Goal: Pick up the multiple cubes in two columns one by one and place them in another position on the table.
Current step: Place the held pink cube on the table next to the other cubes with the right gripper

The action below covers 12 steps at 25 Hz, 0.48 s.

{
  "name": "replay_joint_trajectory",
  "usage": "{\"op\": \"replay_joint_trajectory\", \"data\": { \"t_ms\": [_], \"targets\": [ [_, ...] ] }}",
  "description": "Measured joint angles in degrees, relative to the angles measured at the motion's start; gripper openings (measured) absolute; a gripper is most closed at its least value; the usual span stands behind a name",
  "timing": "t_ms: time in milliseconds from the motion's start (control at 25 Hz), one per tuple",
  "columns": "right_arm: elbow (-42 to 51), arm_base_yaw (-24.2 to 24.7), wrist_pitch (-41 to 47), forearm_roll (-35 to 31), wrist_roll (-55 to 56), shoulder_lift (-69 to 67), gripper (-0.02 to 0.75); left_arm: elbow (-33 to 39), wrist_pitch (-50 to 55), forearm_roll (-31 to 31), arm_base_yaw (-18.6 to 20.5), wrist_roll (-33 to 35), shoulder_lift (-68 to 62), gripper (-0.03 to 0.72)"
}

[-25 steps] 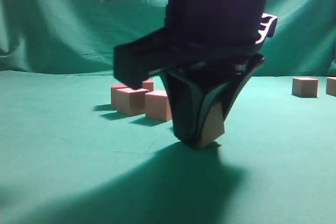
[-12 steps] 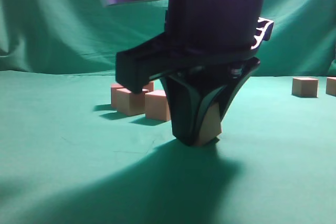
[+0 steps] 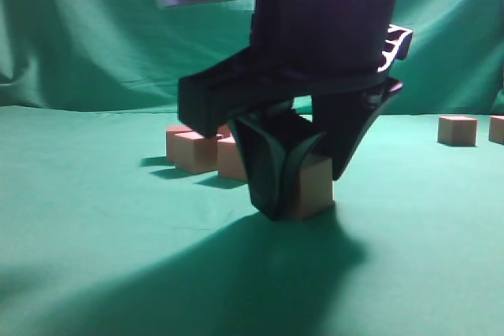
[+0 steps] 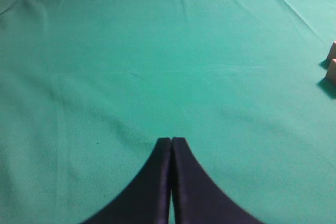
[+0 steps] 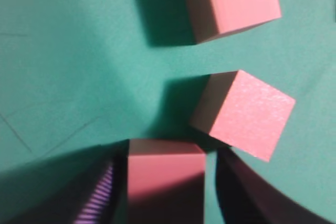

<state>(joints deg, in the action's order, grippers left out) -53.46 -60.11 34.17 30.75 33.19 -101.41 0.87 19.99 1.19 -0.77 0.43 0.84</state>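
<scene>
My right gripper [image 3: 305, 196] stands low over the green table [image 3: 94, 218], its jaws open around a salmon-pink cube [image 3: 316, 180] that rests flat on the cloth. In the right wrist view the gripper [image 5: 167, 156] straddles this cube [image 5: 165, 177]; a green gap shows between the cube and the right finger. Two more cubes [image 5: 244, 111] [image 5: 233, 1] lie just ahead. My left gripper [image 4: 171, 140] is shut and empty above bare cloth [image 4: 157, 66].
A cluster of cubes [image 3: 195, 151] sits behind and left of the right gripper. Two cubes [image 3: 457, 129] [image 3: 497, 128] stand far right. Cube edges [image 4: 332, 71] show at the right border of the left wrist view. Green backdrop behind.
The right gripper's jaws have spread apart and let go of the cube. The cube was tilted in the grip and now sits flat on the cloth.
</scene>
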Motion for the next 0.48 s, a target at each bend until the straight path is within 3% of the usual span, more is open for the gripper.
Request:
{"op": "replay_joint_trajectory", "data": {
  "t_ms": [160,480],
  "targets": [
    [-0.2,0.1,0.2,-0.4,0.1,0.0,0.529,0.0,0.0,0.0,0.0,0.0,0.0,0.0],
    [-3.7,0.1,11.5,-5.3,0.5,3.7,0.539,0.0,0.0,0.0,0.0,0.0,0.0,0.0]
  ]
}}
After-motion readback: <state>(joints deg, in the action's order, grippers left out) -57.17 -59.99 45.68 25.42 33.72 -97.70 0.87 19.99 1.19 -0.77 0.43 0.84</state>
